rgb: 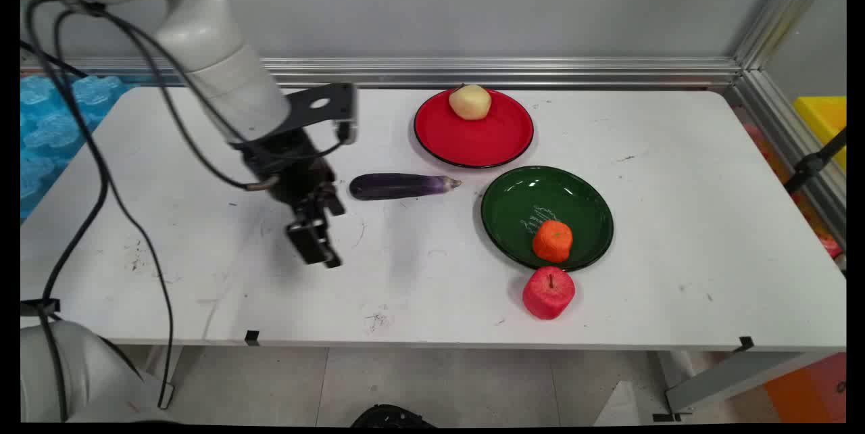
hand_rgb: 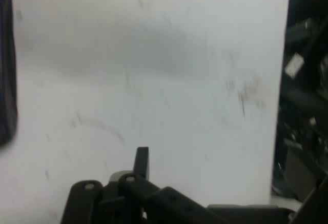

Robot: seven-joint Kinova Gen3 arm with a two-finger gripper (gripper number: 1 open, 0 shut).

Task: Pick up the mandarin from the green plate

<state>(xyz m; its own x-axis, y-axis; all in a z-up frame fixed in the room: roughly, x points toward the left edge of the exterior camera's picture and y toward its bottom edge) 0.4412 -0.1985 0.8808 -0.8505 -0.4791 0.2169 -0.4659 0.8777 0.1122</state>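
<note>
Your claw (rgb: 317,245) hangs low over the counter (rgb: 676,218), just left of the eggplant (rgb: 402,186), gripping nothing; it is spread wide open. Right of the eggplant sits a green plate (rgb: 513,207) carrying an orange (rgb: 553,241).

My matt black gripper (rgb: 317,245) hangs over a scuffed, matt white table (rgb: 676,218); the eggplant (rgb: 399,186) looks smooth and glossy, both plates, red (rgb: 503,143) and green (rgb: 513,211), shine like enamel
</note>
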